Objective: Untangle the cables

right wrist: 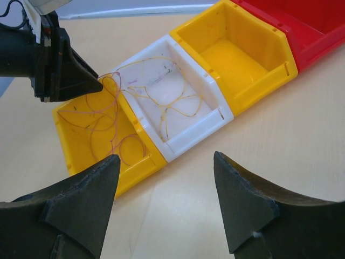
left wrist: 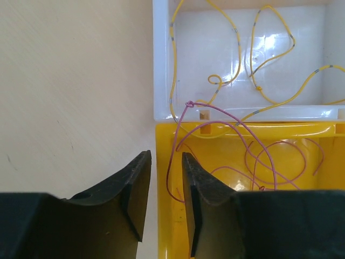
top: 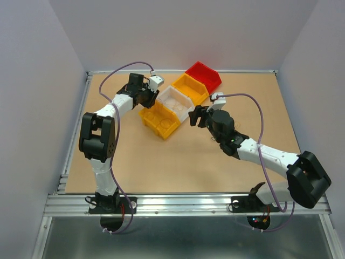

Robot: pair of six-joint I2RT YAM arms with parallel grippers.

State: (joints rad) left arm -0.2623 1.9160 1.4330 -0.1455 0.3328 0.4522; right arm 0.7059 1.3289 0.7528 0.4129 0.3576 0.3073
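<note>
- While the left gripper [left wrist: 166, 183] shows only a narrow gap between its jaws at the bottom of its wrist view, the purple wire [left wrist: 171, 162] runs down through that gap in the picture. Cannot tell if it sits level with the pads or below them.
- Right gripper [right wrist: 164, 199]: jaws wide, nothing between them, over bare table [right wrist: 302, 135] short of the bins.
- Where the cables are: purple mostly coiled in the yellow bin [left wrist: 291, 129], lower right of the left wrist view. The yellow wire [left wrist: 172, 65] is in the white bin [left wrist: 157, 65] above it.
- Risk 1: purple hooks over the shared wall, with a small knot [left wrist: 189, 103] just beside a yellow run. A pull could snag there and drag yellow across.
- Risk 2: hair-thin wire will likely slip the pads or get missed on closing.
- Risk 3: a wire caught on a rim could shift the bins.
- Views: only the left wrist shows the knot. Only the right wrist and top views show the 2nd yellow bin [right wrist: 237, 59] and red bin [right wrist: 302, 27] with no wire visible. The top view shows both arms flanking 4 bins, wires barely readable.
</note>
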